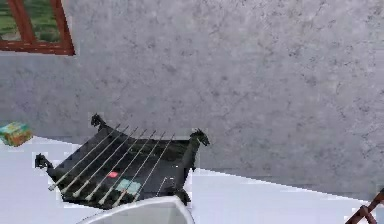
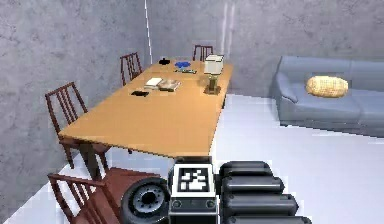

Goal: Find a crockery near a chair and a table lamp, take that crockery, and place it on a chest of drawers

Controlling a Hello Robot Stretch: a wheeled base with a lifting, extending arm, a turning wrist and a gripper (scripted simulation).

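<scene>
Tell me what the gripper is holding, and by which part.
It cannot be told. The gripper sits low in the arm side view against a wooden chair, and its far end cannot be made out.

A home, probably a living-dining room: long wooden table (image 2: 160,120), chairs (image 2: 66,103) around it, grey sofa (image 2: 295,75), wood-framed window (image 1: 30,25).

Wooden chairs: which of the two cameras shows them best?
The arm side view: wooden chairs with slatted backs stand around the wooden table, their backs and legs visible. The forward view catches a small red-brown wooden piece at its bottom right corner, likely part of a chair.
</scene>
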